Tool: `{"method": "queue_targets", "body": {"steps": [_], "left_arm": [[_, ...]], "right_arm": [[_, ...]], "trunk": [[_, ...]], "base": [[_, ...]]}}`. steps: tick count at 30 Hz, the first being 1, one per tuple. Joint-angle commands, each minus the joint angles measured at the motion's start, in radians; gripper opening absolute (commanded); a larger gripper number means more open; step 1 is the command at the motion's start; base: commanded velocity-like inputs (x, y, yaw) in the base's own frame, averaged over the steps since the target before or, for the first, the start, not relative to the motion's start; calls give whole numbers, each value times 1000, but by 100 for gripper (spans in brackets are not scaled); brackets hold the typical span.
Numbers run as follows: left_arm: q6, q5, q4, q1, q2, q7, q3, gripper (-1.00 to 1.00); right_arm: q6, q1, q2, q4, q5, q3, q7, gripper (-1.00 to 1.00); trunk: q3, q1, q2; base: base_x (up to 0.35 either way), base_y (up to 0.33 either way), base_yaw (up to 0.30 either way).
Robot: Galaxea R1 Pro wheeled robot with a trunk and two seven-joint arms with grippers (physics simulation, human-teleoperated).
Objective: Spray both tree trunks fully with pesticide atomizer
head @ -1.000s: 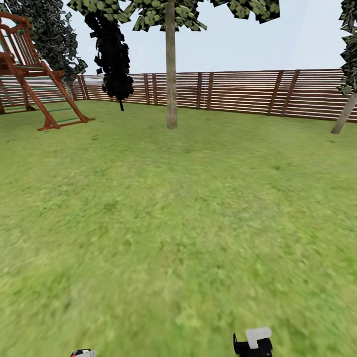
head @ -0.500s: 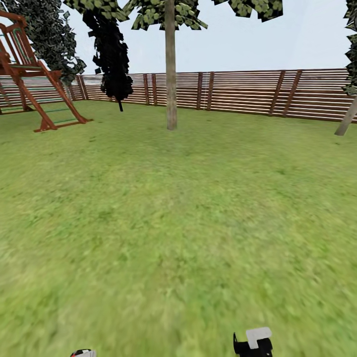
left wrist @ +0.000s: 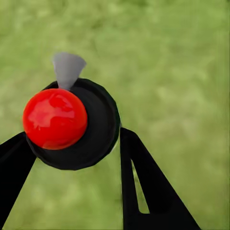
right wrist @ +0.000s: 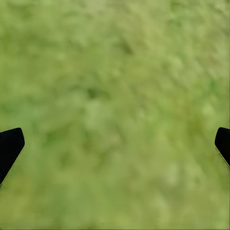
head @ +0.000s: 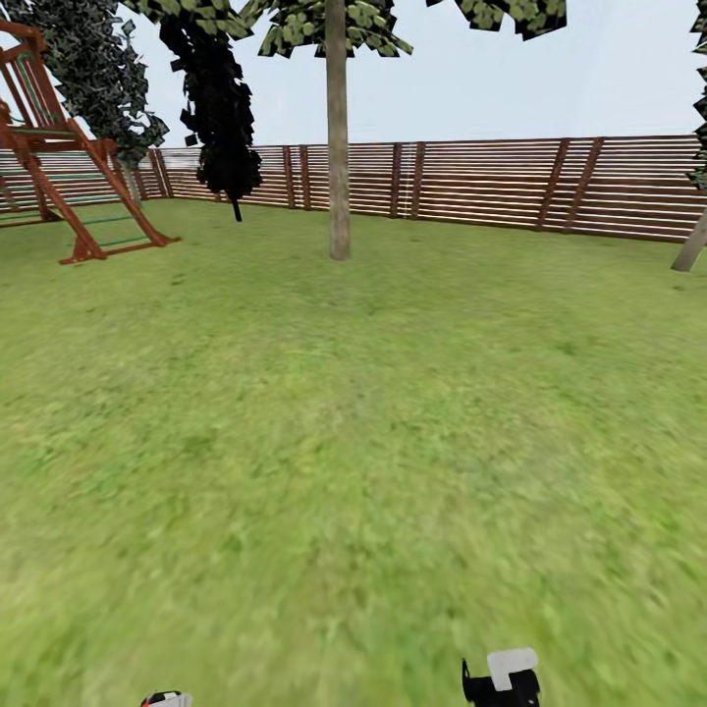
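**Q:** What sits closest to the camera?

**A:** In the left wrist view, the left gripper (left wrist: 72, 143) has its two black fingers closed around the pesticide atomizer (left wrist: 72, 122), a round black body topped by a glossy red ball with a small grey cone-shaped nozzle. It is held above blurry green grass (left wrist: 182, 72). In the head view, a sliver of its red and white top (head: 165, 699) peeks in at the bottom edge, left of centre.

**Q:** And the other arm?

**A:** The right gripper (right wrist: 115, 143) is spread wide and holds nothing. Its black fingertips (right wrist: 9, 146) appear only at the far side edges of the right wrist view, over grass. In the head view a black and white part of the right arm (head: 503, 678) shows at the bottom edge, right of centre.

**Q:** What lies farther off?

**A:** The green lawn (head: 353, 442) fills most of the head view. At upper centre stands a tall tree with a straight grey-tan trunk (head: 339, 147), its leafy crown cut off by the top edge. A second leaning trunk (head: 690, 250) shows at the right edge. At upper left are a reddish-brown wooden play frame (head: 69, 187) and a narrow dark tree (head: 221, 118). Behind everything runs a reddish-brown fence of horizontal slats (head: 491, 187).
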Motion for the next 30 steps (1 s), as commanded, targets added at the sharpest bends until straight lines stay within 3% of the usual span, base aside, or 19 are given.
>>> {"method": "queue_targets", "body": {"steps": [1, 30], "left_arm": [[-3, 8, 1, 0, 0, -1, -3, -100], [-2, 8, -1, -1, 2, 0, 1, -100]], "right_arm": [[1, -1, 0, 1, 10, 3, -10, 100], [1, -1, 0, 1, 10, 3, -10, 100]], "trunk": [[-1, 0, 0], [-1, 0, 0]], "base": [[339, 0, 0], [339, 0, 0]]}}
